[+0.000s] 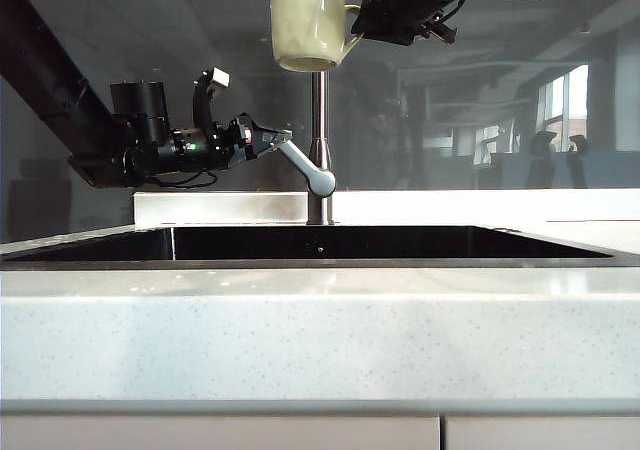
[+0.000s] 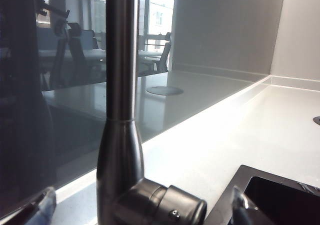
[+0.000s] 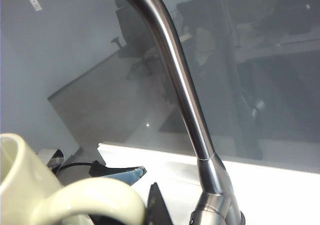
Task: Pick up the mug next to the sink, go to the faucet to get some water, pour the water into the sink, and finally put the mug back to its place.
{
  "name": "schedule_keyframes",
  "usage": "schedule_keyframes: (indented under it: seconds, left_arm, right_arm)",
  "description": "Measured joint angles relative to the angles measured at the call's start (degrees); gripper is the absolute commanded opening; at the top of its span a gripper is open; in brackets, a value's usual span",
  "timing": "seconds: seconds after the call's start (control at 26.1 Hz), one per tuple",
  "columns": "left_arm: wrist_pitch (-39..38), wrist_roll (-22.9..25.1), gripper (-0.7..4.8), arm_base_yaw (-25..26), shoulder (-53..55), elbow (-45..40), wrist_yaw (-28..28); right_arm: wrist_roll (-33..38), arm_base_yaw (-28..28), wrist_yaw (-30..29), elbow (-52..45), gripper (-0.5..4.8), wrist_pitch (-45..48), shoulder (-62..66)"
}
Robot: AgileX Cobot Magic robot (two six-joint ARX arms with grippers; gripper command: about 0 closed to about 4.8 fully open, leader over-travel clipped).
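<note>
You are looking across the pale stone counter (image 1: 320,340) into the sink (image 1: 320,243), whose dark basin is lying open directly below the work so that anything spilled falls inside it.

The faucet (image 1: 319,140) is rising from the back edge of the basin. Its gooseneck is passing behind the mug and out of the top of the exterior view, so you cannot see the spout.

The right gripper (image 1: 358,22) is holding the mug (image 1: 308,20) high at the top of the exterior view, upright, just in front of the pipe. It is clamped on the loop handle (image 3: 92,199), which fills the near corner of the right wrist view. This placement suggests the mug is being stationed under the spout to receive water; whether the mouth is truly under the outlet cannot be told.

The left gripper (image 1: 272,140) is reaching in level from the left of the exterior view, its fingers spread wide on either side of the lever handle (image 1: 308,166). In the left wrist view, two fingertips (image 2: 239,201) are framing the faucet base (image 2: 160,207) without clearly touching it. You are most likely about to close on or push the lever to start the flow. No water is visible.
</note>
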Motion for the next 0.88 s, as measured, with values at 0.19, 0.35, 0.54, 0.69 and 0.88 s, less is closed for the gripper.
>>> schedule_keyframes:
  seconds: [0.19,0.35,0.54,0.69,0.88]
  left_arm:
    - [-0.02,0.17,4.79,0.0,0.0,0.0,-0.02]
    - [-0.02,0.59,4.79,0.0,0.0,0.0,-0.02]
    - [-0.04,1.79,4.79,0.0,0.0,0.0,-0.09]
    - [-0.04,3.69,4.79,-0.02,0.0,0.0,-2.45]
    - [0.24,6.27,4.79,-0.31,-0.02,-0.02,-6.27]
  right_arm:
    - [-0.31,0.0,0.02,0.0,-0.05,-0.07,0.0]
    - [-1.31,0.0,0.02,-0.02,-0.05,-0.42,0.09]
    - [-1.31,0.0,0.02,-0.02,-0.05,-0.44,0.09]
    - [-1.33,0.0,0.02,-0.02,-0.05,-0.66,0.09]
    - [-1.38,-0.02,0.02,-0.04,-0.05,-1.66,0.11]
